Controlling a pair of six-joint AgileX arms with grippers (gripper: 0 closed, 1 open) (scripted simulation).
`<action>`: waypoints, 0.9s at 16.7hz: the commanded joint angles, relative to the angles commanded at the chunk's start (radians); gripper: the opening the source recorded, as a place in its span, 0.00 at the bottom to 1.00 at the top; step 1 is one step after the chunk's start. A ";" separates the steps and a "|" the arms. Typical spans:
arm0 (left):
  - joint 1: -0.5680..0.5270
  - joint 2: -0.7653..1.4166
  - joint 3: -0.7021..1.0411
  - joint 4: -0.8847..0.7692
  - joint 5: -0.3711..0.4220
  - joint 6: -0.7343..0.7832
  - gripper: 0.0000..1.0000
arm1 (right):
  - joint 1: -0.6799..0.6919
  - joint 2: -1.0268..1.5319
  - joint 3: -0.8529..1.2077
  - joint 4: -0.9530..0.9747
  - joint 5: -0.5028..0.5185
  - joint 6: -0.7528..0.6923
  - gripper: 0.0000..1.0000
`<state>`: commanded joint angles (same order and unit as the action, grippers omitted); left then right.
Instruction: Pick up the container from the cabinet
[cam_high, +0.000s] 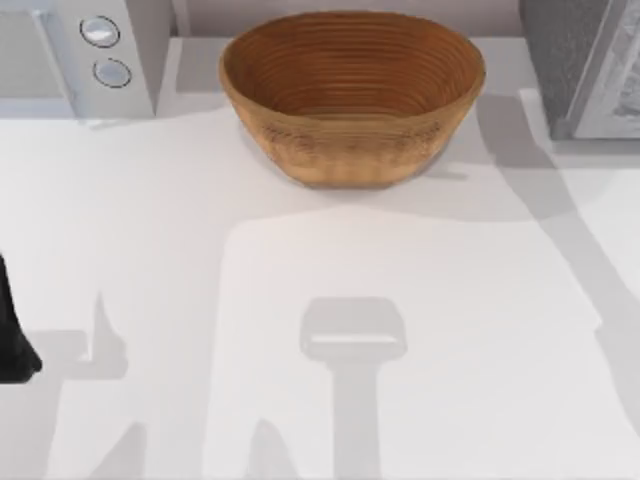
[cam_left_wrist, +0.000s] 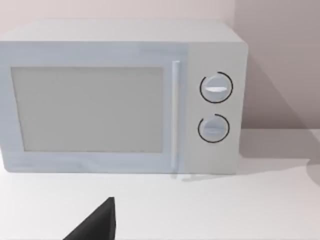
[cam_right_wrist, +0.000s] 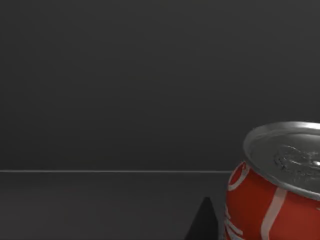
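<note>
The container is a red drink can (cam_right_wrist: 270, 200) with white markings and a silver lid. It stands on the dark floor inside the cabinet (cam_right_wrist: 125, 90), close in front of my right wrist camera. A dark tip of my right gripper (cam_right_wrist: 202, 222) shows just beside the can, and I cannot tell whether it touches. In the top view the grey cabinet (cam_high: 580, 70) stands at the table's far right corner. My left arm (cam_high: 12, 340) is parked at the left edge, and a dark part of its gripper (cam_left_wrist: 97, 222) faces the microwave.
A large brown woven basket (cam_high: 352, 95) sits at the back middle of the white table (cam_high: 400, 300). A white microwave (cam_high: 80, 50) with two round dials (cam_left_wrist: 216, 88) and a shut door occupies the far left corner.
</note>
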<state>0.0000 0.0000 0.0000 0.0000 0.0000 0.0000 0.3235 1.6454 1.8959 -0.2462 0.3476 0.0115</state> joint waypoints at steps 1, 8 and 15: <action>0.000 0.000 0.000 0.000 0.000 0.000 1.00 | 0.000 0.000 0.000 0.000 0.000 0.000 0.00; 0.000 0.000 0.000 0.000 0.000 0.000 1.00 | 0.041 -0.039 0.001 -0.039 0.039 0.001 0.00; 0.000 0.000 0.000 0.000 0.000 0.000 1.00 | 0.303 -0.342 -0.010 -0.329 0.295 -0.001 0.00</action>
<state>0.0000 0.0000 0.0000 0.0000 0.0000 0.0000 0.6261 1.3037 1.8864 -0.5753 0.6427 0.0109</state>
